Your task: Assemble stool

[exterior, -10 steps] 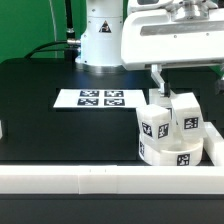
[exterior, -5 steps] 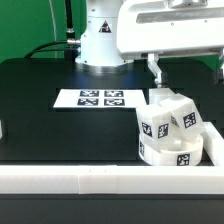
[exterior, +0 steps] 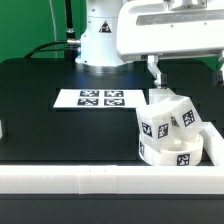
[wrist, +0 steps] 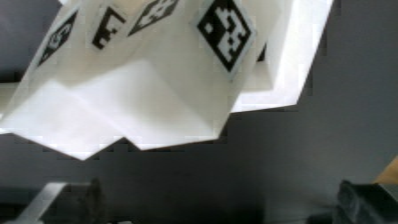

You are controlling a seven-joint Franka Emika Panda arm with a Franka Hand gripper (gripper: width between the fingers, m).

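The white round stool seat lies at the exterior view's right, close to the front rail, with tags on its side. Three chunky white legs stand on top of it, leaning slightly. My gripper hangs open above the legs and touches none of them; both fingers show under the white hand. In the wrist view the tagged legs fill the upper part. The dark fingertips stand wide apart at the edge, and my gripper has nothing between them.
The marker board lies flat in the middle of the black table. A long white rail runs along the front edge and another white rail stands at the exterior view's right, beside the seat. The robot base is behind.
The open gripper has stayed at about the same height. The leg nearest the exterior view's right now leans a little. Since half a second ago hardly anything moves.
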